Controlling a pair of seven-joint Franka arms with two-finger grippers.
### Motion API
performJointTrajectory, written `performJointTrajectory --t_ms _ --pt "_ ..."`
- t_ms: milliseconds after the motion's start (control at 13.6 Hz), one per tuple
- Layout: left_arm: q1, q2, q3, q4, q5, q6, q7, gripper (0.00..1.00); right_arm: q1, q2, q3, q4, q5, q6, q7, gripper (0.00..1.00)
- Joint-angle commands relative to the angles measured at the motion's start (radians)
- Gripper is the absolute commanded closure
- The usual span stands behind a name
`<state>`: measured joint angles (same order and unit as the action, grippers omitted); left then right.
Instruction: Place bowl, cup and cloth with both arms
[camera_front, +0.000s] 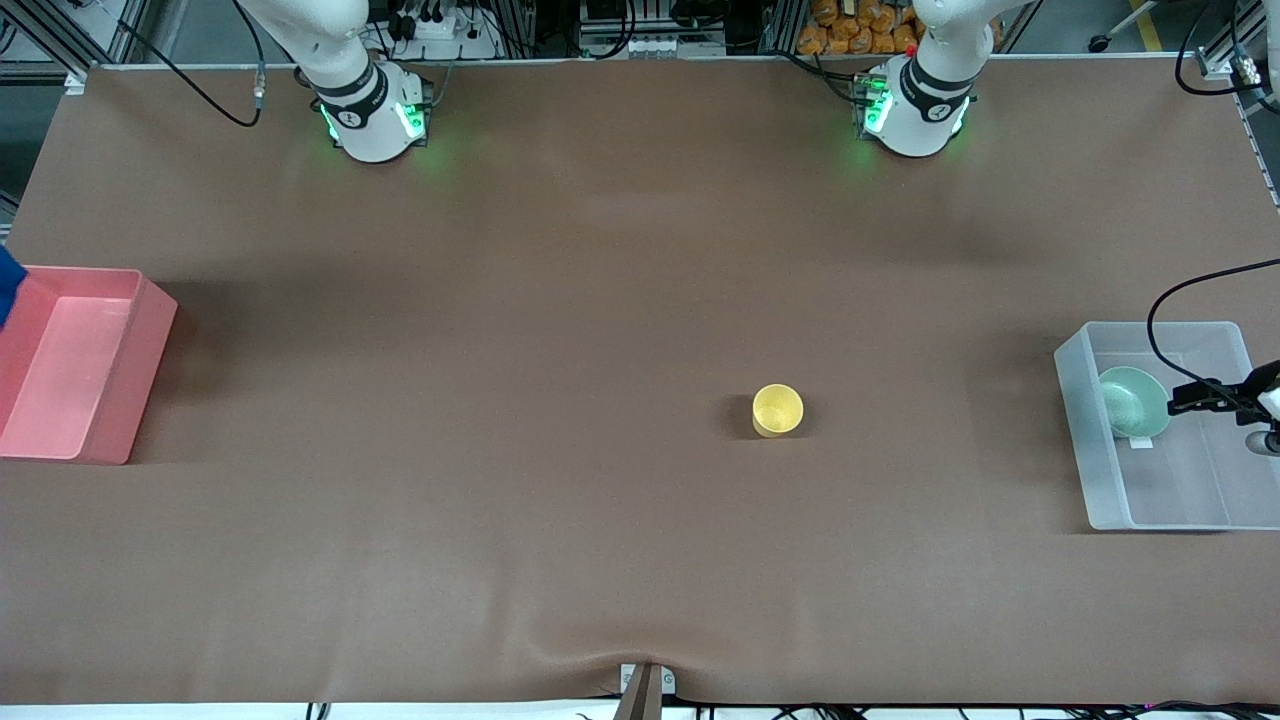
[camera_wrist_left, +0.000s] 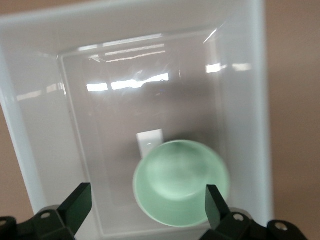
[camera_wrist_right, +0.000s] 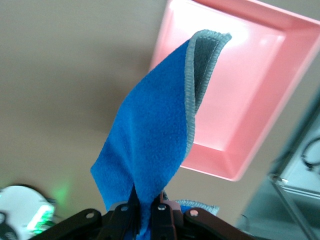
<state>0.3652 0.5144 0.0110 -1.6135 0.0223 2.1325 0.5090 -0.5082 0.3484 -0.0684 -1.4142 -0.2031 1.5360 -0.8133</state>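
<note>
The mint-green bowl (camera_front: 1133, 401) lies tilted inside the clear bin (camera_front: 1078, 440) at the left arm's end of the table. My left gripper (camera_front: 1182, 400) hangs over that bin, open and empty. In the left wrist view the bowl (camera_wrist_left: 181, 182) sits below the spread fingers of the left gripper (camera_wrist_left: 147, 197). The yellow cup (camera_front: 777, 410) stands upright on the table mat. My right gripper (camera_wrist_right: 146, 207) is shut on the blue cloth (camera_wrist_right: 150, 140), which hangs beside and over the pink bin (camera_wrist_right: 240, 90). In the front view only a corner of the cloth (camera_front: 8, 283) shows.
The pink bin (camera_front: 150, 340) stands at the right arm's end of the table with nothing showing in it. The clear bin's walls (camera_wrist_left: 40, 100) surround the bowl. The brown mat (camera_front: 560, 330) covers the table, and the two arm bases stand along its edge.
</note>
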Motion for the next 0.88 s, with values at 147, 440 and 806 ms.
performJointTrajectory --t_ms 147,440,806 --pt "-0.132 -0.109 -0.031 -0.009 0.021 -0.146 -0.293 0.0 -0.004 0.055 0.022 0.011 -0.174 0.091 -0.001 1.0" --pt "-0.236 -0.152 -0.092 -0.008 0.021 -0.204 -0.564 0.0 -0.013 0.133 0.022 0.009 -0.187 0.116 0.002 1.0" --pt "-0.279 -0.131 -0.241 -0.013 0.021 -0.218 -0.739 0.0 -0.062 0.221 0.024 0.008 -0.168 0.196 0.006 1.0"
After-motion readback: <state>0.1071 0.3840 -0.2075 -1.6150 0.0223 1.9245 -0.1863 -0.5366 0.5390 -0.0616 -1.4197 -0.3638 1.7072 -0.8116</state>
